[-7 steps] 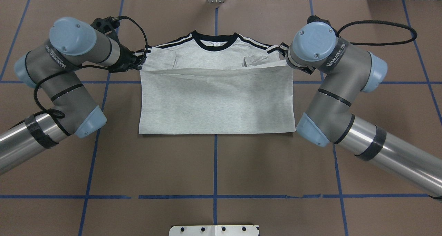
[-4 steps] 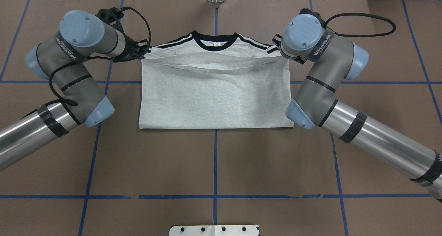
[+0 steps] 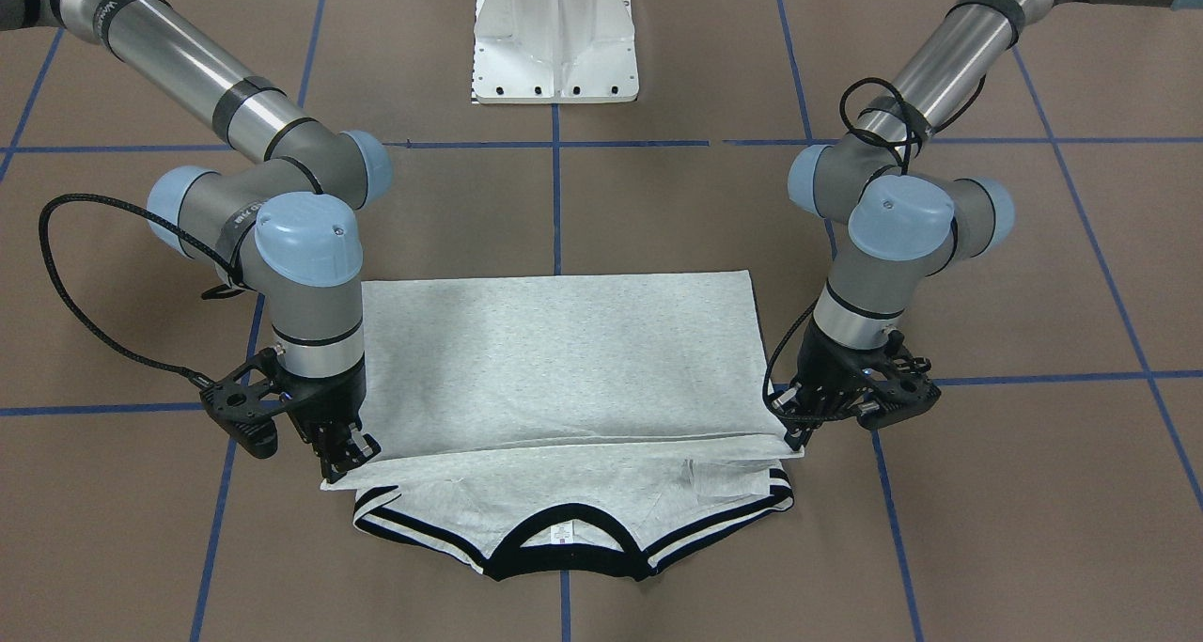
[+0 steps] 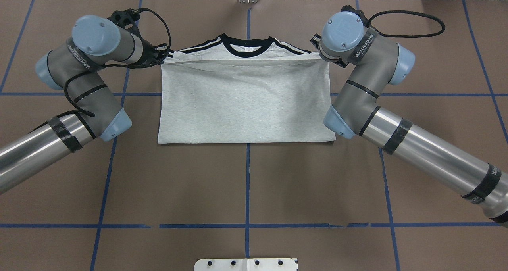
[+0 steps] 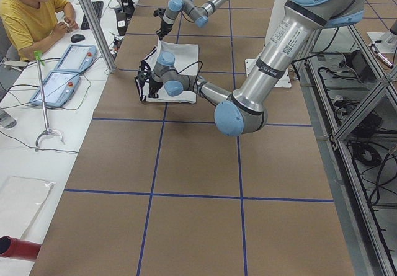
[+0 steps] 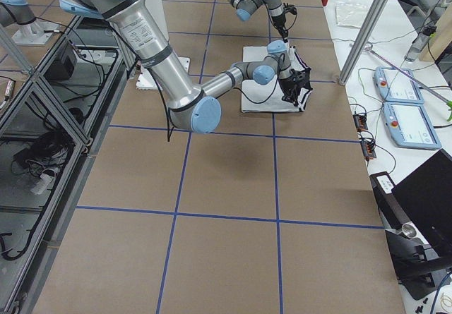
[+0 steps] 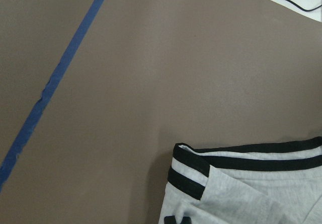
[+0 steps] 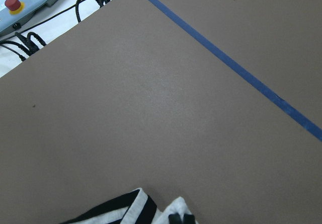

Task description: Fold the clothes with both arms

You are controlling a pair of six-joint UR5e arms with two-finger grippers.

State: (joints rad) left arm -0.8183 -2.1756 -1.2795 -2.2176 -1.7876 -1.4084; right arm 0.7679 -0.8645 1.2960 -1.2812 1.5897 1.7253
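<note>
Left hand [image 3: 797, 414] pinched one corner of the T-shirt [image 4: 246, 100], right hand [image 3: 344, 452] the other, both low. Shirt lay folded flat on the brown desk [image 4: 246, 183], its folded-over edge [image 4: 246, 62] just short of the black collar [image 4: 247, 49].

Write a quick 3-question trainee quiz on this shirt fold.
1. True or false: the collar of the shirt shows beyond the folded layer.
2. The left gripper holds: A the collar; B a corner of the folded layer; C nothing.
3. Fill in: the grid lines on the table are ___.
Key: 1 true; 2 B; 3 blue.
</note>
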